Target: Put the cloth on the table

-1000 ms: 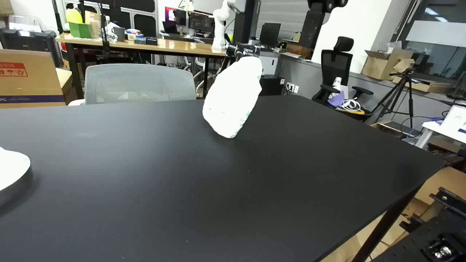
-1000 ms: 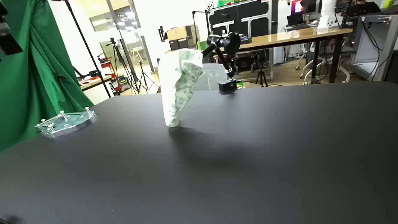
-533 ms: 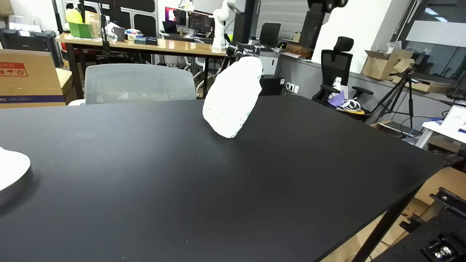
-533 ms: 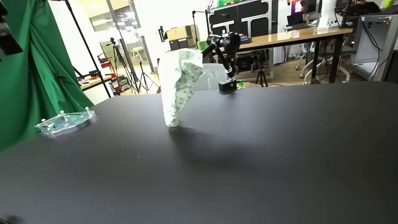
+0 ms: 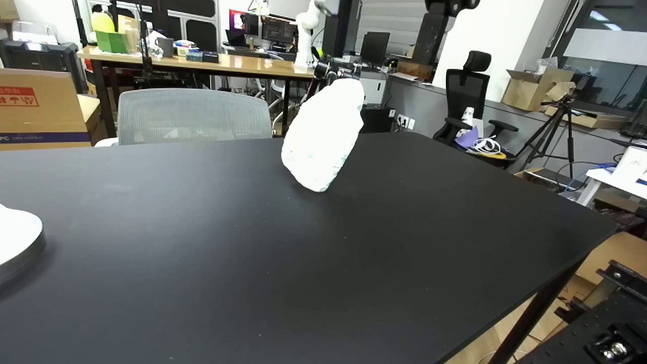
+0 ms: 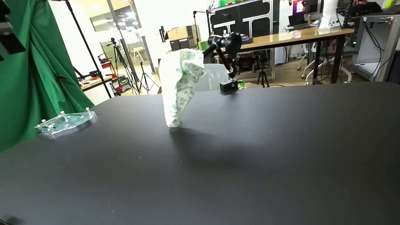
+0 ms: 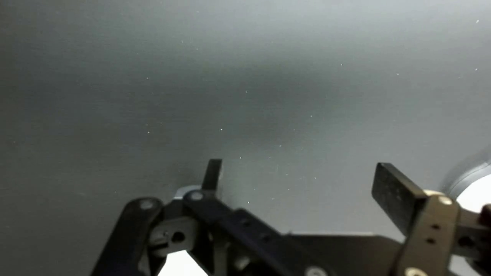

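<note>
Slightly my gripper [image 7: 299, 171] has shifted — jaws wide apart, holding nothing. The cloth [image 6: 178, 87] seems light and soft — I should pinch its hanging middle.

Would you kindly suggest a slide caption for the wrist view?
Open Robotiq gripper above a dark, speckled tabletop, with a white round-edged object cut off at the right edge.

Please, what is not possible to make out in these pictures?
Part of the mount: hidden by the cloth, both exterior views.
Rest of the white object: cut off by the left edge, exterior view.
White patch: wrist view, partly covered by the claw, cut off by the bottom edge.
What a far monitor shows: too small, exterior view.
</note>
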